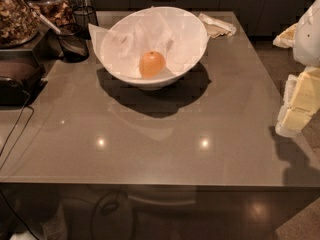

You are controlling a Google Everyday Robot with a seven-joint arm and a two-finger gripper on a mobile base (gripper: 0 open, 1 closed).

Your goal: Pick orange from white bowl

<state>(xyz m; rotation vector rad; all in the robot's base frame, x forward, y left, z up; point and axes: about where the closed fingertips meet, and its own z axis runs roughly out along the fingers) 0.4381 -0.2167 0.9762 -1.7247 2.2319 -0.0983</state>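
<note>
**Item 1. Orange (152,64).** Upper centre of the frame, low in the bowl on its near side, resting on the paper. Fully exposed from above, with nothing on top of it. It probably sits here because the sloping sides let a round fruit roll to the lowest spot.

**Item 2. Bowl (192,29).** White, wide and flaring, standing upright on the table at upper centre. It casts a broad shadow toward the viewer.

**Item 3. Paper (150,29).** White and crumpled, it lines the bowl, and one corner pokes over the left rim. It likely cushions the fruit and keeps it from sliding.

**Item 4. Gripper (296,109).** At the right edge of the frame, mid-height, beyond the table's right side and well apart from the bowl. It is spread fully open; it holds nothing visible. Judged parked clear of the table, with the approach not yet made.

**Item 5. Table (160,149).** Grey-brown and glossy, reflecting two ceiling lights.

**Item 6. Cup (73,43).** Dark, just left of the bowl.

**Item 7. Cloth (218,26).** Crumpled, beside the bowl's right rim at the table's far edge.

**Item 8. Jars (17,14).** Upper left, filled with dried goods and set back, out of the likely reach path.

**Status.** Pick not begun. The next move must cross leftward and descend over the rim.
</note>
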